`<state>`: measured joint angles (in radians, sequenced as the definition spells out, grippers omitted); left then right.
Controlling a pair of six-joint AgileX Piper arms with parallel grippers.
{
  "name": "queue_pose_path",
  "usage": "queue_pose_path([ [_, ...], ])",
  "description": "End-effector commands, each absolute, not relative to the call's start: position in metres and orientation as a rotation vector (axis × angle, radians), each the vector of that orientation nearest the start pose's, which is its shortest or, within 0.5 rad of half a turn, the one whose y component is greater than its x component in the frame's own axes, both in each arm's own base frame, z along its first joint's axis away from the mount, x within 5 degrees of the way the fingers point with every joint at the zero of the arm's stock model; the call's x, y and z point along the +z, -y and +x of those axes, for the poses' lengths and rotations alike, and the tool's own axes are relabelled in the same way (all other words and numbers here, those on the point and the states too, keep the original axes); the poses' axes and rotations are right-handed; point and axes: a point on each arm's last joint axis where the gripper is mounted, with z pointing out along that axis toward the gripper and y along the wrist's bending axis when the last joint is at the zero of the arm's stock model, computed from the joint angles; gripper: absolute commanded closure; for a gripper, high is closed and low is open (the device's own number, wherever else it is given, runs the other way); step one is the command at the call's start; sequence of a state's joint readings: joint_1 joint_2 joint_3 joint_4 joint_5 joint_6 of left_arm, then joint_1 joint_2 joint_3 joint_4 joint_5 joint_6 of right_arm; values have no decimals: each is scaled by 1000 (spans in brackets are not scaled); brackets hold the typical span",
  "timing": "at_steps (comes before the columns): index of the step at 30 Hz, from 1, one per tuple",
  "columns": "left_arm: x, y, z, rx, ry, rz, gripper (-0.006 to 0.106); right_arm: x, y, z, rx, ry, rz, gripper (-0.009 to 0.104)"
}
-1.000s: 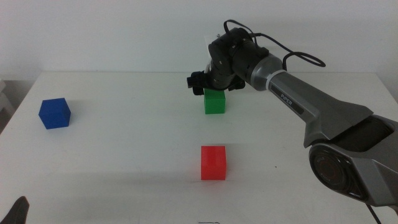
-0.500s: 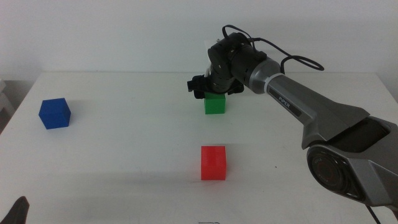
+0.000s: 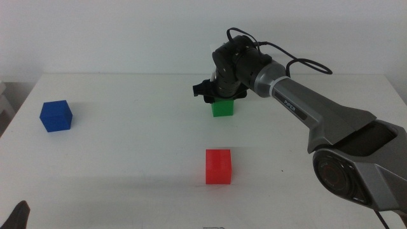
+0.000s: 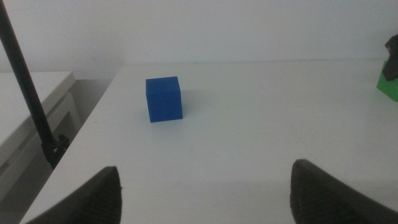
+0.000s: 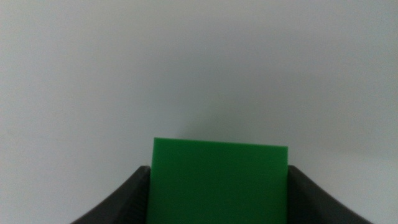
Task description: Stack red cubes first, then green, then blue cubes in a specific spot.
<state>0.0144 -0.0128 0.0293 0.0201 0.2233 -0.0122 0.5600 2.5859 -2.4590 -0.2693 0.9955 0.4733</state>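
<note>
At far left of the middle view, the blue cube (image 3: 56,116) is seen on the white surface (image 3: 127,152), unmoved over the last second; in the left wrist view it (image 4: 164,98) sits alone ahead of the left gripper (image 4: 205,193), whose fingers (image 4: 93,198) are spread wide with nothing between them. That gripper is only glimpsed as a dark tip at the lower left corner of the middle view and is judged to be waiting. Lower centre, the red cube (image 3: 218,166) stands where it did a second ago, nothing on it; the spot it occupies is taken to be the stacking place, though no mark is visible. Upper centre, the change is noted: the right gripper (image 3: 220,95) has come down over the green cube (image 3: 222,107), so that more of the cube's top is now hidden by the wrist than a second ago, and the cube appears shifted slightly to the right. In the right wrist view the green cube (image 5: 219,180) fills the gap between the two fingers (image 5: 124,198), each dark finger lying against or just beside a cube flank; whether pressure is applied cannot be told, and the cube seems to rest on the surface, not lifted. Judgement: the grasp of green is at the closing stage, red is already placed, and the lift and carry toward the red cube remain, with blue after that. A skewed grip is the risk if the cube was nudged.
</note>
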Motion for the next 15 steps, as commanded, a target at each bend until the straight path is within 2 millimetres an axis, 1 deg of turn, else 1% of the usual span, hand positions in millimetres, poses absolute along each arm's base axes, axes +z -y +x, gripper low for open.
queue_pose_path([
  [1,194,-1,55,7,-1615,-17,8,229,-268,486,60,-2418,-190,77],
  [4,194,-1,55,7,-1615,-17,8,231,-267,484,44,-2433,-186,89],
  [6,194,-1,55,7,-1615,-17,8,239,-269,478,38,-2438,-191,96],
  [8,194,-1,55,7,-1615,-17,8,251,-272,472,44,-2430,-196,96],
  [12,194,-1,55,7,-1615,-17,8,285,-273,458,71,-2397,-175,96],
  [15,194,-1,55,7,-1615,-17,8,308,-276,444,90,-2382,-167,96],
])
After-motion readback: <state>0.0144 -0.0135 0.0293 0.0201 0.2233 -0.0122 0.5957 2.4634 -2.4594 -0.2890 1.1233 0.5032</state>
